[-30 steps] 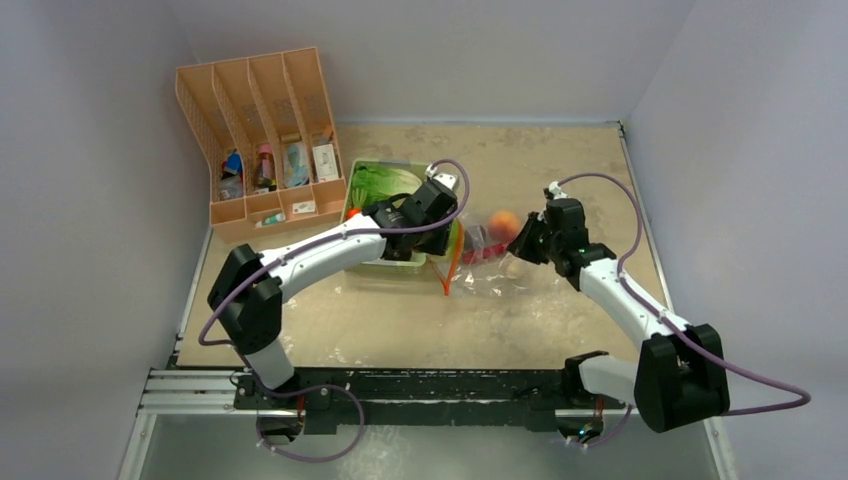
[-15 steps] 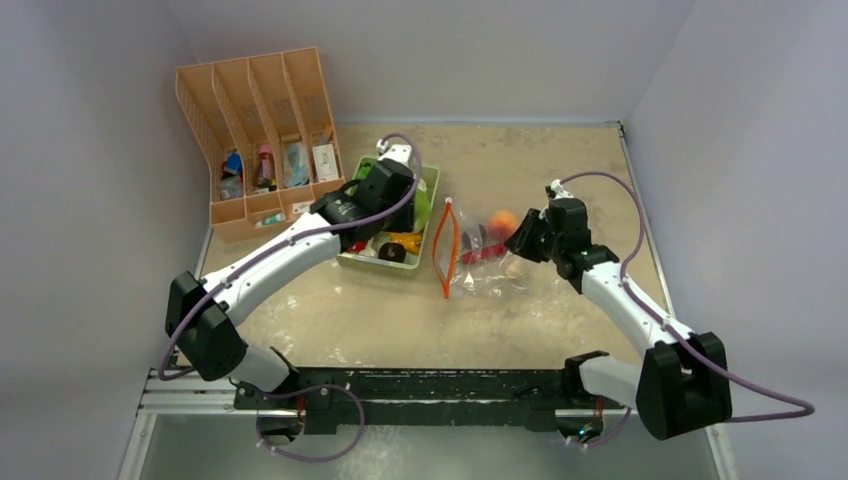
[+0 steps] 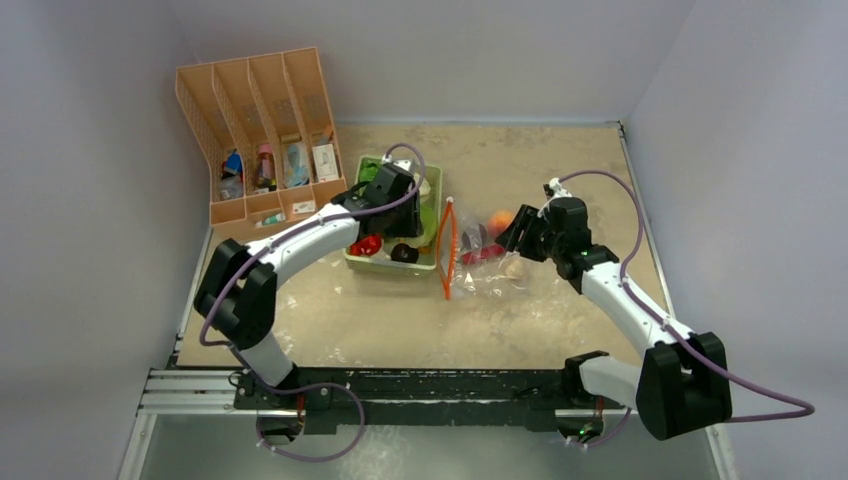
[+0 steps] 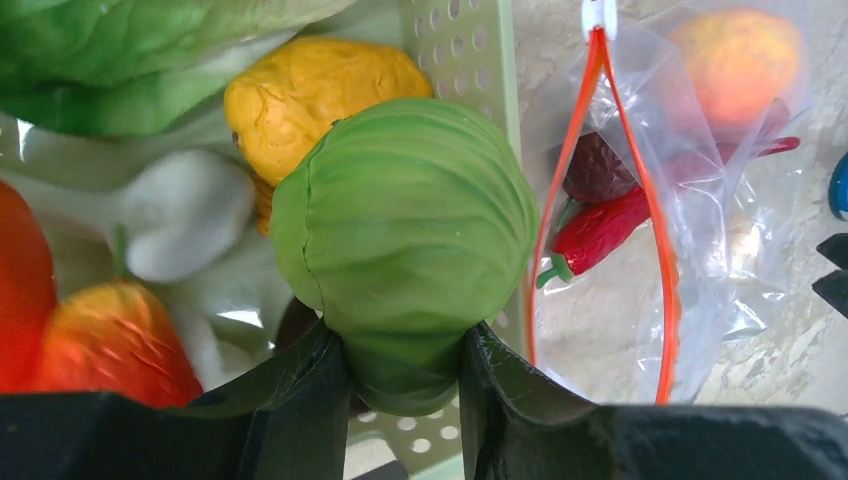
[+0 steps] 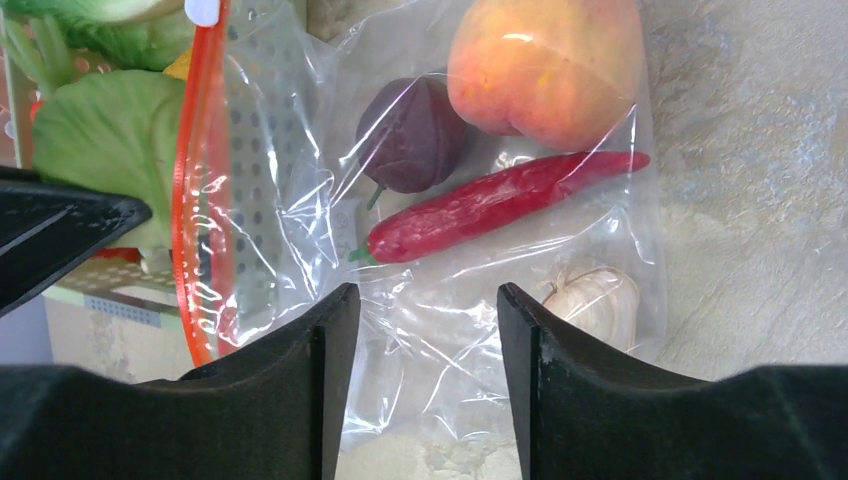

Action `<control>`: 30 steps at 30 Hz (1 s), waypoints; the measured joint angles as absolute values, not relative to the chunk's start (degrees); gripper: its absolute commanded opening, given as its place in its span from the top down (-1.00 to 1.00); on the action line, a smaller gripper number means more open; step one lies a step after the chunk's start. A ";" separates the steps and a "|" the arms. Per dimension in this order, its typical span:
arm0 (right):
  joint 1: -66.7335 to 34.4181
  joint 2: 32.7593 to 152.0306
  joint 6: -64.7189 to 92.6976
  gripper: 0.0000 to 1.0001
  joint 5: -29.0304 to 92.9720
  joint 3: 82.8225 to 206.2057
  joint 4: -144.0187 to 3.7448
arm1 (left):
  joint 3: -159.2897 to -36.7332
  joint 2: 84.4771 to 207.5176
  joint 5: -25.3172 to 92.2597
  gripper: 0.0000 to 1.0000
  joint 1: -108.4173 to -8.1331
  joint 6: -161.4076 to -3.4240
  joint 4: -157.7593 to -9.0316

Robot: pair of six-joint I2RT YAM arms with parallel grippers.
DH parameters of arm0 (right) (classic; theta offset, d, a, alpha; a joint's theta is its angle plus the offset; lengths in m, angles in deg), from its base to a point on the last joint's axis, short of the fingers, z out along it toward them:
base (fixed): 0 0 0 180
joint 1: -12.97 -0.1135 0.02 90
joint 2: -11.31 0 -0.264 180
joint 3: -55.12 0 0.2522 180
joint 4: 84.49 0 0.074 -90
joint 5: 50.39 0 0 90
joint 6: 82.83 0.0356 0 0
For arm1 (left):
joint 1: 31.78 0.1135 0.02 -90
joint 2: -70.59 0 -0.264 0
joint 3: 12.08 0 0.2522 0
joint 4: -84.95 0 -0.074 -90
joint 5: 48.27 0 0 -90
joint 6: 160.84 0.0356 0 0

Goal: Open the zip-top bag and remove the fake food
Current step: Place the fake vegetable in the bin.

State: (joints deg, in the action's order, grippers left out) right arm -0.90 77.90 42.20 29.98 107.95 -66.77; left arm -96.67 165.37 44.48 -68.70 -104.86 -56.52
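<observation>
The zip-top bag (image 3: pixel 485 262) lies on the table right of the pale-green tray (image 3: pixel 388 264), its orange-red zip strip (image 4: pixel 655 250) spread open toward the tray. Inside it lie fake food pieces: a peach (image 5: pixel 545 60), a red chili (image 5: pixel 500 200), a dark purple piece (image 5: pixel 410 135) and a beige piece (image 5: pixel 595 295). My left gripper (image 4: pixel 405 350) is shut on the round green cabbage (image 4: pixel 405 220), holding it above the tray's right part. My right gripper (image 5: pixel 425 300) stands open just over the bag's clear film, with nothing pinched between its fingers.
The tray holds leafy lettuce (image 4: pixel 120 60), a yellow pepper (image 4: pixel 310 85) and red-orange pieces (image 4: pixel 110 340). A peach-coloured file organiser (image 3: pixel 262 130) stands at the back left. Grey walls close in the table at the back and both sides.
My left arm carried the cabbage from the bag's mouth leftward over the tray. My right gripper opened and let go of the bag.
</observation>
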 measured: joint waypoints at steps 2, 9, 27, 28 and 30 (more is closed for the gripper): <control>-0.90 77.86 42.18 -0.18 29.72 107.97 -66.81 | -97.78 167.21 43.54 0.70 -68.48 -105.08 -56.87; -0.90 77.62 42.18 -0.21 29.55 107.97 -66.74 | -97.11 167.32 43.56 -0.06 -67.37 -106.52 -56.67; -0.90 80.57 41.65 -0.24 26.29 110.55 -66.79 | -93.72 160.59 53.52 -0.34 -63.94 -107.96 -53.30; -0.90 80.70 41.63 -0.24 26.14 110.57 -66.81 | -93.43 160.59 53.61 -0.38 -63.87 -108.18 -53.39; -0.90 80.83 41.59 -0.25 25.85 110.66 -66.81 | -93.43 160.67 53.66 -0.42 -63.76 -108.31 -53.33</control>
